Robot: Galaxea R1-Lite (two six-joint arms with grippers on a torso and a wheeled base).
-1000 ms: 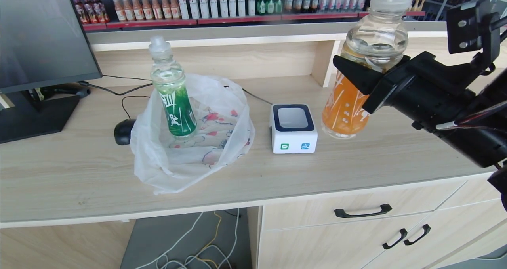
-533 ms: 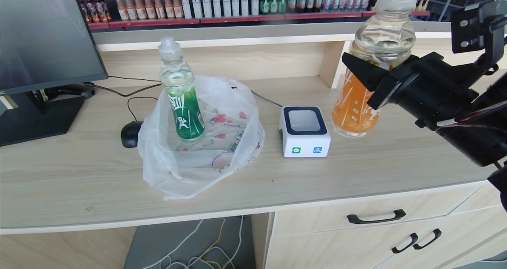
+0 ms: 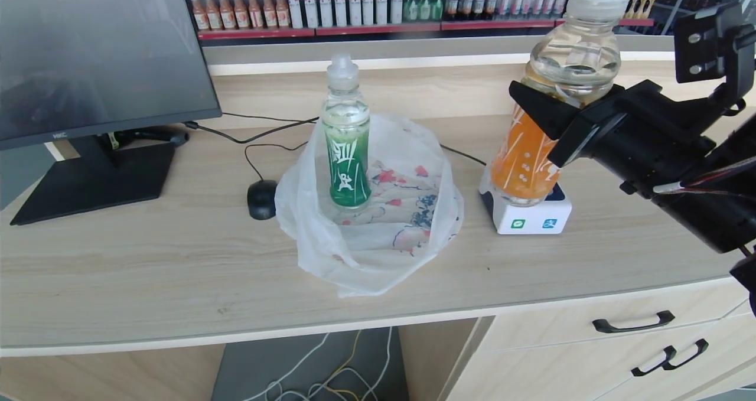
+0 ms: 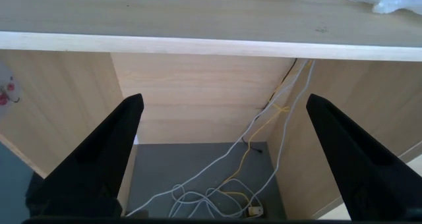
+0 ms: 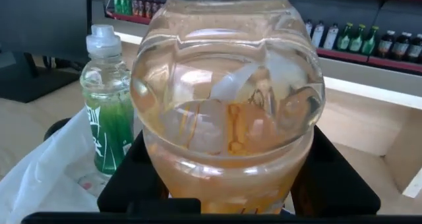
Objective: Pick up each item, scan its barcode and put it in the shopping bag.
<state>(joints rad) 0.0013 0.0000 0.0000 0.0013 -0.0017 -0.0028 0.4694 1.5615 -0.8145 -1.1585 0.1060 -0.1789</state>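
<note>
**Printed marks seen across the desk.**

- **Green bottle [image 3: 346, 170], standing in the shopping bag [image 3: 378, 265]:** a green label carries large white characters set side by side. A small white figure sits beneath them.
- **Orange bottle [image 3: 525, 165]:** the orange label shows thin white strokes and a short column of white dots. No letters can be made out on it.
- **Scanner [image 3: 534, 221], front face:** two small square icons sit side by side, one green and one blue.
- **Monitor [image 3: 100, 46], lower bezel above the stand:** a small pale logo, too small to spell out.
- **Shelf bottles [image 3: 378, 5] at the back:** their labels are too small to read.
- **Shopping bag, inner side:** a red and blue printed pattern. Whether it includes lettering cannot be told.
</note>
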